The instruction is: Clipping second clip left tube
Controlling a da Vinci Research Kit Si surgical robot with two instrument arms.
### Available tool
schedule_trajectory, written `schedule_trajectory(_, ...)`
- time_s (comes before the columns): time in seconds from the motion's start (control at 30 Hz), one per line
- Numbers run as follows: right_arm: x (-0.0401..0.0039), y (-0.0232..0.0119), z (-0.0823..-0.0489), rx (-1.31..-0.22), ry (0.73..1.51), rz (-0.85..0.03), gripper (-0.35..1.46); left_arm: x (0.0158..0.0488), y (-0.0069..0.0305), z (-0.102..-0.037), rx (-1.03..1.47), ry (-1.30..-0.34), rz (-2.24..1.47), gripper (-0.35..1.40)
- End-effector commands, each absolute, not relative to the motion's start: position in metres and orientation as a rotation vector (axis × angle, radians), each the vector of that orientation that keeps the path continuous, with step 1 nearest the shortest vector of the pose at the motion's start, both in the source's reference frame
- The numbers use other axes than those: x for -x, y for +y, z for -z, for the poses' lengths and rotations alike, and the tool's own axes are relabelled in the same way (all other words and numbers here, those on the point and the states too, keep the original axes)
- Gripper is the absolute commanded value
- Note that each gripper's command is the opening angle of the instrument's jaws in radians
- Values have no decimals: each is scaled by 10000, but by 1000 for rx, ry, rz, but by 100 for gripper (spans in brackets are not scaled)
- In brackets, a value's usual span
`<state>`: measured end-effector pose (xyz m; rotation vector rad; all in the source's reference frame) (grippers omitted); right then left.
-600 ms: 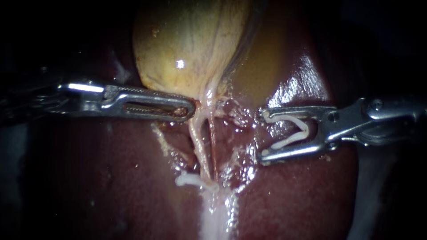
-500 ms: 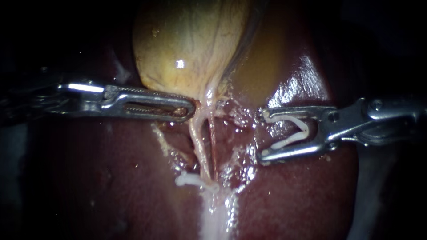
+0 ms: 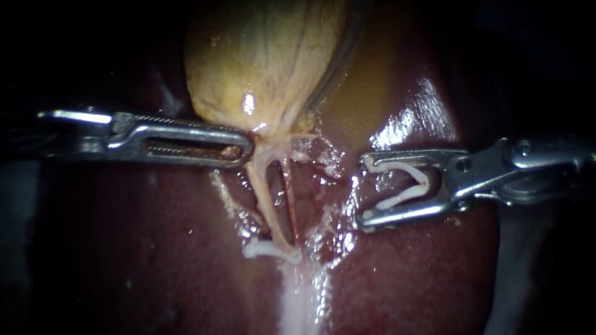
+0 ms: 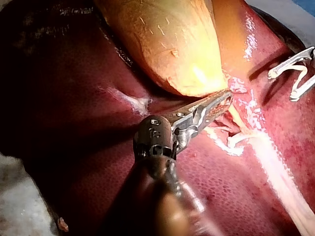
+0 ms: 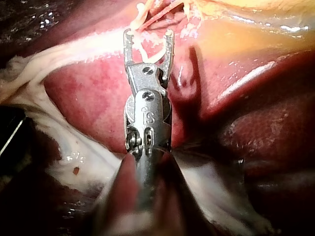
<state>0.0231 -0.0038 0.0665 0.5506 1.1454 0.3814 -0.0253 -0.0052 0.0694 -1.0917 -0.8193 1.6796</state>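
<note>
Endoscope view: the wet, dark red liver fills the field, with glare beside the right instrument, and the edges fall off into black. The yellow gallbladder hangs in from above. The left instrument lies level, its slotted jaws clamped on the gallbladder's neck, and two tubes run down from there. The left tube is the paler, thicker one. It is bare along most of its length, with a white placed clip across its lower end. The right instrument stands apart from the tubes. Its jaws are spread wide, yet each bears a leg of the white loaded clip seated between them. Bare, glistening liver lies between its tips and the tubes.

Left wrist view: the left instrument grips just under the gallbladder. The placed clip lies just beside its jaws, and the right instrument is well apart. A grey cloth borders the liver.

Right wrist view: the right instrument carries the loaded clip over red liver. The tubes lie ahead of its tips, not between them. A pale white strip of tissue runs alongside.
</note>
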Motion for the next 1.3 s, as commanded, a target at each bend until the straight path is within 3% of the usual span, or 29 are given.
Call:
schedule_trajectory(0.03, -233, -40, -667, -549, 1144, -381, 49, 253, -52, -694, 1092, -818, -1682, -35)
schedule_trajectory(0.63, -318, -100, -716, -593, 1150, -359, 49, 256, -53, -695, 1092, -816, -1682, -35)
schedule_trajectory(1.3, -367, -135, -757, -658, 1141, -373, 49, 262, -56, -694, 1092, -812, -1683, -35)
